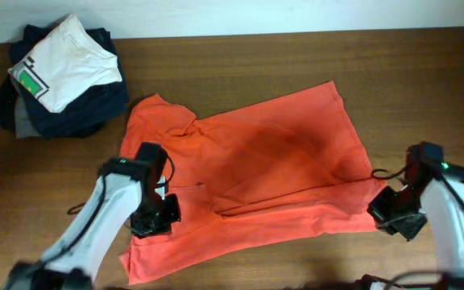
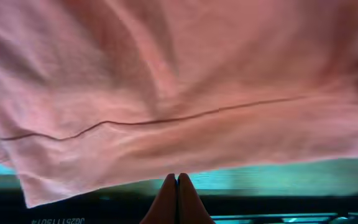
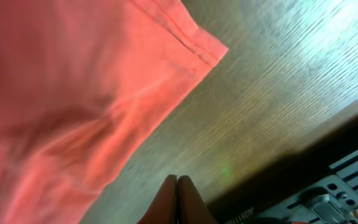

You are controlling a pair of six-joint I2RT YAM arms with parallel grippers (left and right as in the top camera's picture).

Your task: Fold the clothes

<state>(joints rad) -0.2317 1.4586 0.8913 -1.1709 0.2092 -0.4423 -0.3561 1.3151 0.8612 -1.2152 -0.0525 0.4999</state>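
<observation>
One orange-red T-shirt (image 1: 264, 169) lies spread across the middle of the wooden table, with a long crease across its lower part. No lettering or neck tag shows. My left gripper (image 1: 155, 219) is over the shirt's left part. In the left wrist view its fingers (image 2: 177, 180) are shut and empty at the edge of the cloth (image 2: 166, 81). My right gripper (image 1: 395, 216) is at the shirt's lower right corner. In the right wrist view its fingers (image 3: 177, 182) are shut and empty over bare wood, just beside the cloth (image 3: 73, 81).
A pile at the back left holds a folded white shirt with a green patch (image 1: 67, 63) on top of dark navy garments (image 1: 87, 113). Bare wooden tabletop (image 1: 425, 80) lies to the right and behind the shirt. The table's front edge is close to both grippers.
</observation>
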